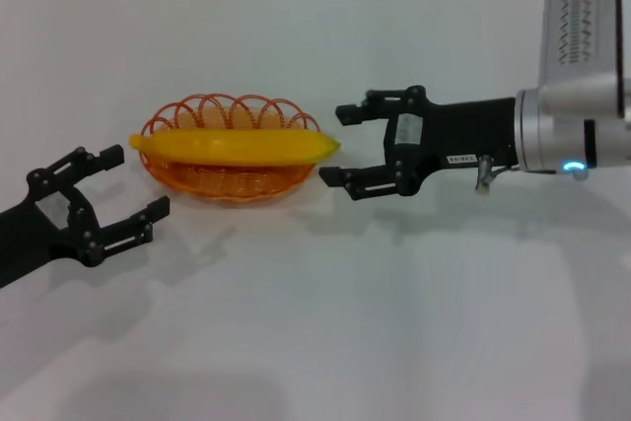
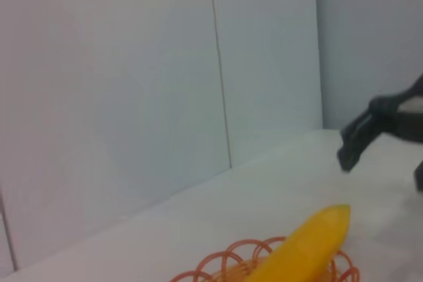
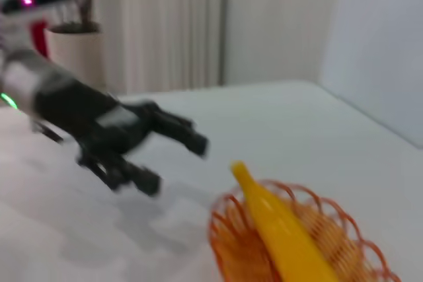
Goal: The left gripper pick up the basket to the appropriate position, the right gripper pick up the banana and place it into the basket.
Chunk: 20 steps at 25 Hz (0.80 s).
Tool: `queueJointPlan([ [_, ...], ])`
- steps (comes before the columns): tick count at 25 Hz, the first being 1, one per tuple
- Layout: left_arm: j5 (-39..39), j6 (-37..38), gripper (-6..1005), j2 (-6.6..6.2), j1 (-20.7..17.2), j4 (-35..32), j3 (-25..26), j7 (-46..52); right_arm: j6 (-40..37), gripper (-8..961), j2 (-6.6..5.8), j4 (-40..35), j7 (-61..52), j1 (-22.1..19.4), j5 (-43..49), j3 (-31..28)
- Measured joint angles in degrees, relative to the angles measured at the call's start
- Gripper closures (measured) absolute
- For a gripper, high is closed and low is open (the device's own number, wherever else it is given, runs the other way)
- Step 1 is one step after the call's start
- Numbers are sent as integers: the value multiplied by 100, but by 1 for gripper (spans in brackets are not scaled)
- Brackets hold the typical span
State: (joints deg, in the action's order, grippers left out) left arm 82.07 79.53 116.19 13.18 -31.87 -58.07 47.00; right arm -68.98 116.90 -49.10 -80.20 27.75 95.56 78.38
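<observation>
Banana (image 1: 237,148) lies lengthwise across basket (image 1: 229,150); right tool (image 1: 337,145) wide, empty, beside its tip; left tool (image 1: 131,184) wide, empty, near the opposite rim.

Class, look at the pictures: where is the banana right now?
In the head view, the banana lies lengthwise across the orange wire basket, between the open left hand and the open right hand.

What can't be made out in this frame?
- Basket floor: hidden under the banana in the head view.
- Basket's near part: cut off by the frame edge in both wrist views.
- Left end effector arm: cropped by the head view's edge.
- Right end effector label text: too small.
</observation>
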Motion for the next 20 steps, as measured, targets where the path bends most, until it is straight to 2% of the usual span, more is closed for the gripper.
queueJointPlan([
  [8,0,20,139,0,-20,-3,65,-51,306,149,-5,369,29,9,22,1],
  [20,2,19,139,-5,-70,-4,59,-74,1,149,-26,307,18,-248,29,-154],
])
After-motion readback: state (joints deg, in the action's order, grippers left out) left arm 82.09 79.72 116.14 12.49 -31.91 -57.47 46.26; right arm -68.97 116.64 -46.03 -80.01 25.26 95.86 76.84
